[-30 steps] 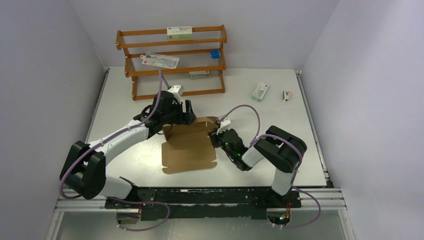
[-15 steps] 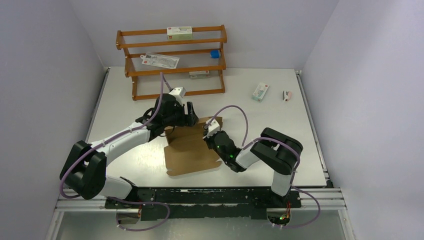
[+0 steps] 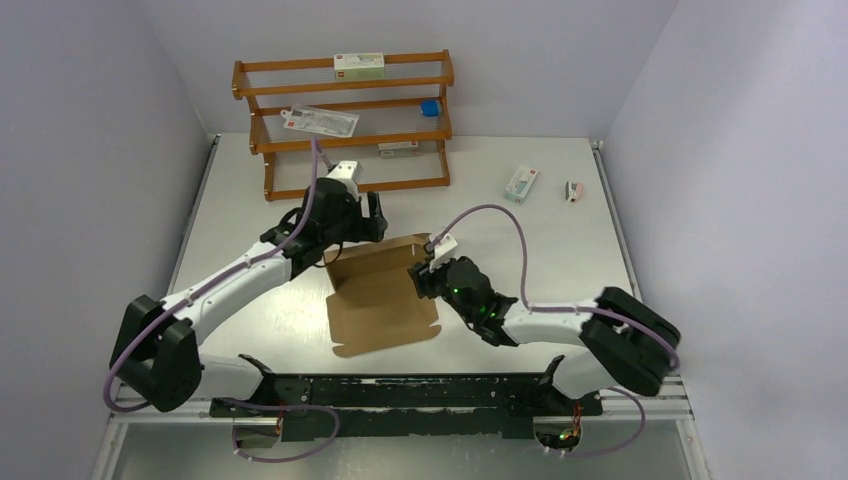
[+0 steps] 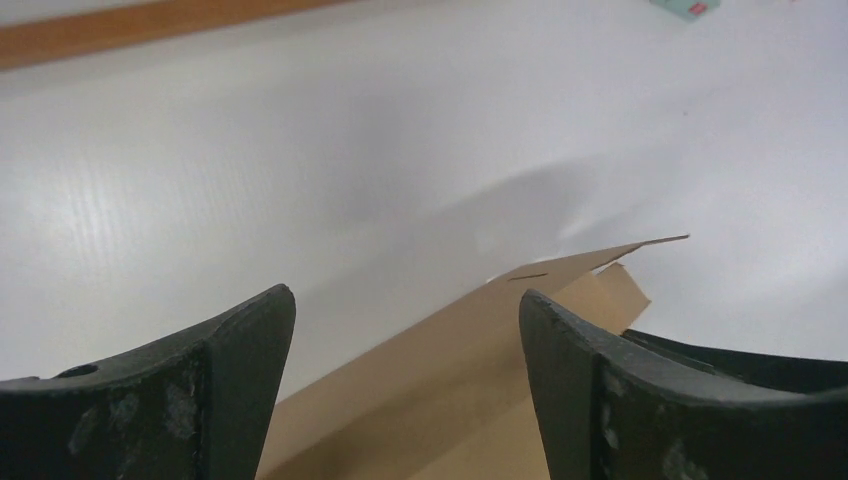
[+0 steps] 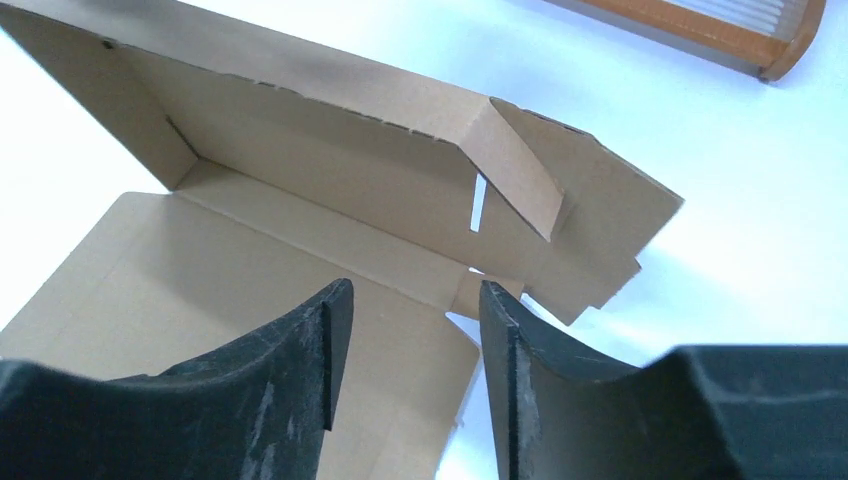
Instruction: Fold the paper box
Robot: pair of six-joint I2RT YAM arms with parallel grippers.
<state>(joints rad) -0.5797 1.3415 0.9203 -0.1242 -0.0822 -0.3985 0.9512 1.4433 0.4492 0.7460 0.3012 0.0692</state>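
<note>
We saw a white table (image 3: 560,250) under both arms, and well beyond the left gripper (image 4: 403,296) a wooden rack (image 3: 290,66) stood at the table's far side. The paper box (image 3: 380,300) lay between the two grippers. Its brown base panel was flat on the table, and its far wall was raised upright along the far edge. That wall sat just below and ahead of the left gripper, whose fingers (image 4: 230,345) were spread wide and released, with nothing between them. We could not tell whether they brushed the cardboard. The right gripper (image 5: 415,290) hung at the box's right edge. Its jaws were parted and unclenched, with the base panel under them and the raised wall straight ahead. At the wall's right end, just past the right fingertips, a side flap (image 5: 520,165) was bent inward beside a narrow slot. A flat packet (image 3: 320,121) lay on the rack's middle shelf, a white carton (image 3: 359,66) sat on its top shelf, and a small blue thing (image 3: 430,108) was at the shelf's right end. Well beyond and to the right of the right gripper, a white-and-green carton (image 3: 522,183) lay on the table, with a smaller item (image 3: 574,190) near it that was too small to identify.
</note>
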